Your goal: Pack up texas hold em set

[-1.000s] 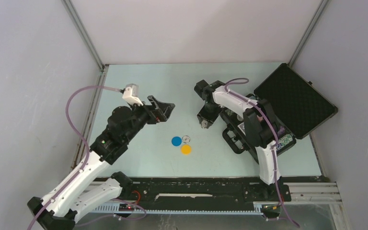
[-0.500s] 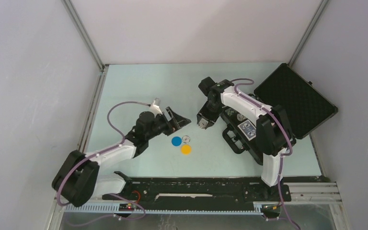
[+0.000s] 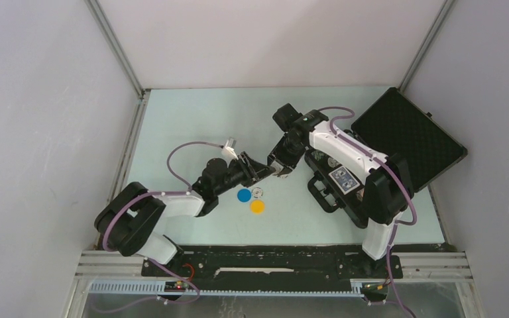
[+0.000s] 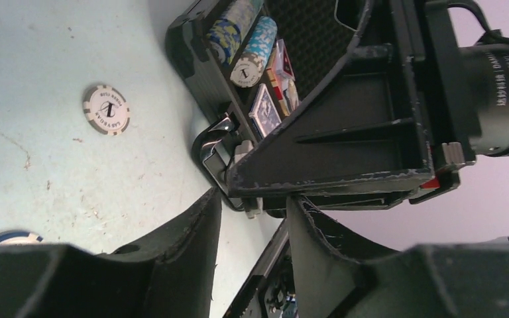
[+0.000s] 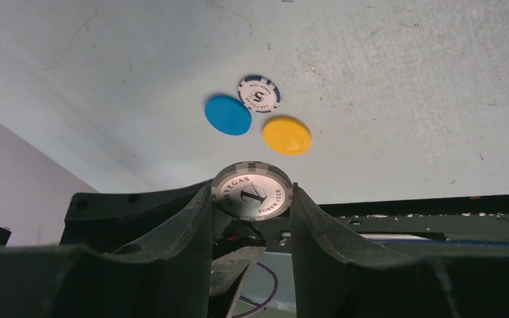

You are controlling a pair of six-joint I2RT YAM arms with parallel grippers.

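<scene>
Chips (image 4: pixel 248 40) and deck (image 4: pixel 264 109) sit in the case (image 3: pixel 407 136); your right pincer (image 5: pixel 252 199) grips a grey chip (image 5: pixel 252 191) just left of it. A blue disc (image 3: pixel 244 195), yellow disc (image 3: pixel 257 206) and two white chips (image 3: pixel 256 192) wait on the desk (image 3: pixel 192 126). Left pincer (image 3: pixel 260 169): empty.

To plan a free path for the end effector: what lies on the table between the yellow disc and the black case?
A white chip. The top external view shows it partly under the right gripper, between the yellow disc and the black case.

Black case (image 3: pixel 407 136) open, chip rows (image 4: pixel 246 40) and deck (image 3: pixel 343 178) seated inside. Blue disc (image 3: pixel 244 195), yellow disc (image 3: pixel 257 207) and white chip (image 3: pixel 257 193) lie clustered outside it. Grey chip (image 5: pixel 252 191) clamped in my right claw (image 5: pixel 252 196).
</scene>
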